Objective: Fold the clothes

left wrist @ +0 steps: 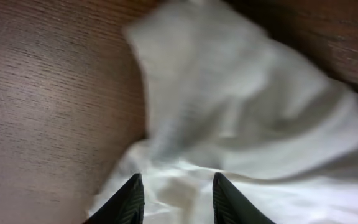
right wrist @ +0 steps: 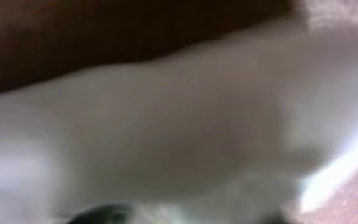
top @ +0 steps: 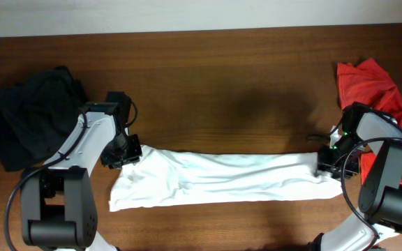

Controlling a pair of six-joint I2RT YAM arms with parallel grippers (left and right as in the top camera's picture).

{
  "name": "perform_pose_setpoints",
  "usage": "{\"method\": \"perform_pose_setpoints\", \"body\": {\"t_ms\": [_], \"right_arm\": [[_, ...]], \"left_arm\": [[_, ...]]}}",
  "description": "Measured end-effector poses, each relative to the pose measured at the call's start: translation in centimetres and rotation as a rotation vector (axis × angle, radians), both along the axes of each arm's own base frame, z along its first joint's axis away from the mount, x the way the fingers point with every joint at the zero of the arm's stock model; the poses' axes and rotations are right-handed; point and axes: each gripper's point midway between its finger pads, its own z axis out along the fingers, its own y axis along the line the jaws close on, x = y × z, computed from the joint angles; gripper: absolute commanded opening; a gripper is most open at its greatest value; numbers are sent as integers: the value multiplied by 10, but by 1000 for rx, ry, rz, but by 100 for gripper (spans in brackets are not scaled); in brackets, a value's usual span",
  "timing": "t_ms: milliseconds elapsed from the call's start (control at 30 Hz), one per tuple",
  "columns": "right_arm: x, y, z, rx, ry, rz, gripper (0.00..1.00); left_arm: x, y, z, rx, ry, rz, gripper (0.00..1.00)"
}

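Cloth is the matter here: a white garment (top: pixel 222 178) lies drawn out long across the table (top: pixel 222 77), running from 8 o'clock to 4 o'clock in the overhead view; one arm stands at each end, probably so the piece can be pulled flat before a fold. The left gripper (top: pixel 125 152) sits on the 8 o'clock end; the right gripper (top: pixel 326 162) sits on the 4 o'clock end. A black pile (top: pixel 33 118) waits at 9 o'clock and a red garment (top: pixel 375 87) at 3 o'clock, both apart from the white one. The left wrist view adds what the overhead hides: both fingers (left wrist: pixel 129 200) stand apart with white fabric lying between them, not pinched together. The right wrist view is smeared to a white blur, so whether those jaws are clamped on the hem I cannot tell.
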Motion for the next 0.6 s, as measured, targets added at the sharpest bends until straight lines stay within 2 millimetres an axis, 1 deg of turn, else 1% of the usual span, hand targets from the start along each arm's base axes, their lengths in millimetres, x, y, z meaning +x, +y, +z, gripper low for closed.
{"method": "perform_pose_setpoints", "body": {"t_ms": [33,167,267,333,467,500,533,600], "right_arm": [[1,1,0,9,-6,5,4],[5,4,1,28,-18,9,4],[20,-3,6,13,-34,11,4],[26,-6,20,19,-5,11,4],[38,-6,57,26,6,17,4],[42,-3,67,28,4,28,4],[44,2,73,30,7,43,4],[44,12,77,33,17,79,4]], "left_arm": [[0,0,0,0,0,0,36],[0,0,0,0,0,0,36],[0,0,0,0,0,0,37],[1,0,0,-1,-3,0,40],[4,0,0,-2,-16,0,40],[5,-1,0,-2,-19,0,40],[5,-1,-1,-4,-19,0,41],[5,-1,-1,-4,-20,0,43]]}}
